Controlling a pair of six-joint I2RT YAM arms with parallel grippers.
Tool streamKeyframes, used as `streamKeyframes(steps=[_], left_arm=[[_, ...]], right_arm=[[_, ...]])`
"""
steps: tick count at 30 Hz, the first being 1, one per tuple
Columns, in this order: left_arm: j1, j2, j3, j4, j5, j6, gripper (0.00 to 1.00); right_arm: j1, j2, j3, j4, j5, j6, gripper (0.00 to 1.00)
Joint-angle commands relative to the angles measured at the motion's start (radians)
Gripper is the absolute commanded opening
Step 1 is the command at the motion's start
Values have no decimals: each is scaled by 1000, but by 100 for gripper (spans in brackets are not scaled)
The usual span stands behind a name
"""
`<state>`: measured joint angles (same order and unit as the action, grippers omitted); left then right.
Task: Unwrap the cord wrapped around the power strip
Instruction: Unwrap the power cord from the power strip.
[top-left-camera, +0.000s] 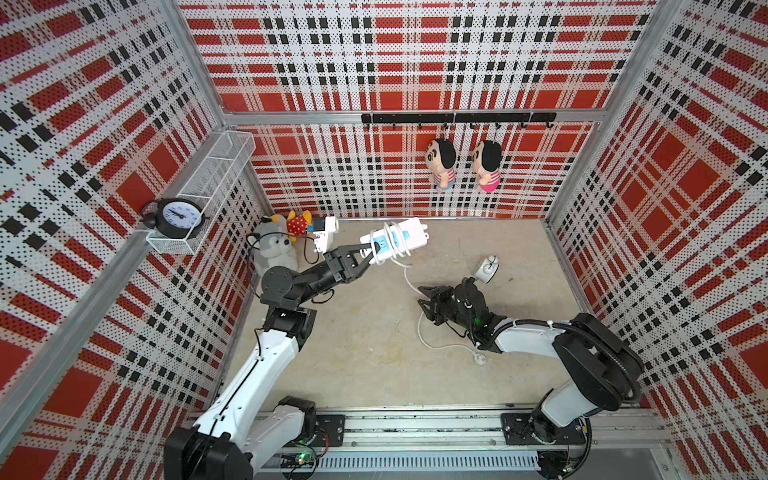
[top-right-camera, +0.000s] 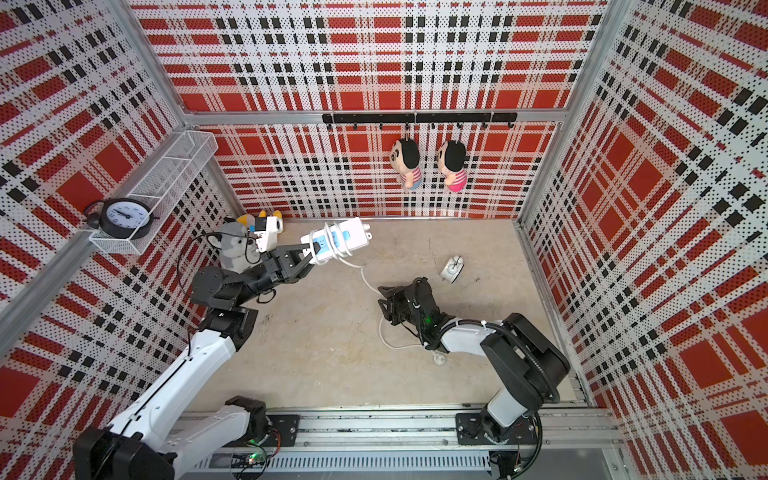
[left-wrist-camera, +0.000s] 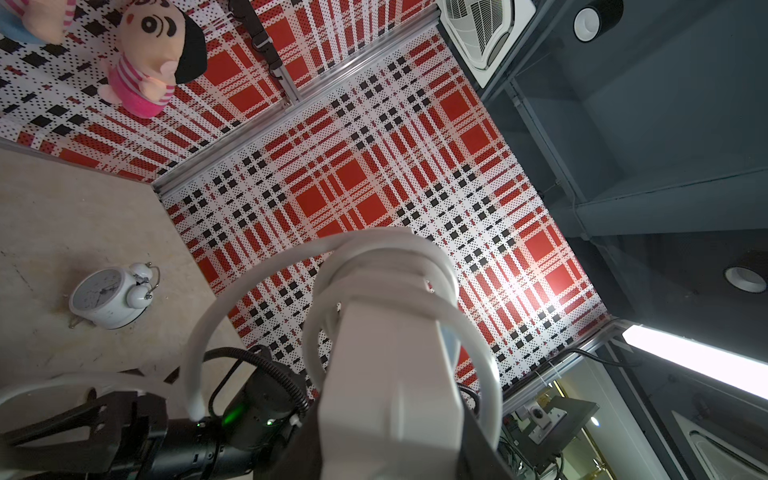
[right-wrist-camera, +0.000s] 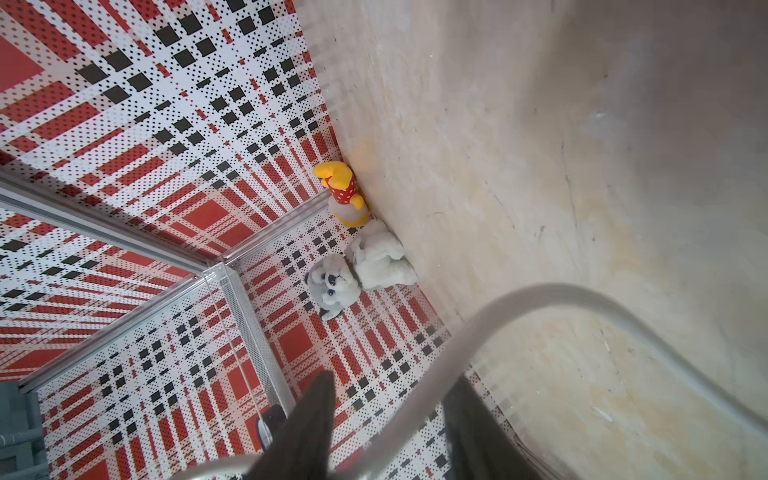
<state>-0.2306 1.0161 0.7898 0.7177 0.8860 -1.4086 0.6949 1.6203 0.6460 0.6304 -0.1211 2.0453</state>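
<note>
Holds the power strip (top-right-camera: 355, 237) off the floor (top-right-camera: 332, 357) in the left gripper (top-right-camera: 311, 249), with the cord (top-right-camera: 368, 279) looped round it and trailing down past the right gripper (top-right-camera: 383, 298).

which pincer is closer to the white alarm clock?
Right. Right pincer is near the white alarm clock; left pincer holds the power strip, farther off.

- White and blue power strip (top-left-camera: 405, 237), tilted in the air by the table's (top-left-camera: 353, 374) back edge.
- White cord (top-left-camera: 407, 277) loops around it, then drops to the table.
</note>
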Motion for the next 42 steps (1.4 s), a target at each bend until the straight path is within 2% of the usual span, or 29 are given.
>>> streamKeyframes(steps=[1, 3, 5, 7, 10, 14, 16, 18, 24, 34, 37, 42], left_arm=[[-4, -34, 4, 34, -1, 4, 0], [-2, -36, 8, 31, 0, 5, 0], [1, -39, 14, 30, 1, 5, 0], [1, -42, 16, 28, 4, 2, 0], [1, -47, 19, 28, 5, 3, 0], [-3, -47, 23, 29, 7, 7, 0], [-5, -48, 24, 29, 7, 12, 0], [-6, -48, 23, 29, 6, 15, 0], [-8, -31, 17, 29, 8, 26, 0], [-9, -31, -11, 29, -5, 29, 0], [-56, -29, -40, 29, -16, 32, 0], [-147, -7, -118, 52, -52, 36, 0]], right_arm=[[-17, 59, 31, 118, 27, 73, 17], [-45, 94, 76, 131, -2, 30, 1], [-87, 120, 162, 122, -25, -7, 0], [-128, 135, 272, 38, -88, -118, 0], [-176, 157, 513, -101, -141, -256, 0], [-207, 174, 811, -283, -141, -447, 0], [-222, 173, 872, -348, -131, -505, 0], [-236, 158, 828, -348, -125, -521, 0], [-250, 108, 524, -205, -113, -465, 0], [-250, 101, 221, -190, -70, -500, 0], [-250, 95, 146, -171, -20, -511, 0], [-253, 98, 107, -290, 78, -588, 0]])
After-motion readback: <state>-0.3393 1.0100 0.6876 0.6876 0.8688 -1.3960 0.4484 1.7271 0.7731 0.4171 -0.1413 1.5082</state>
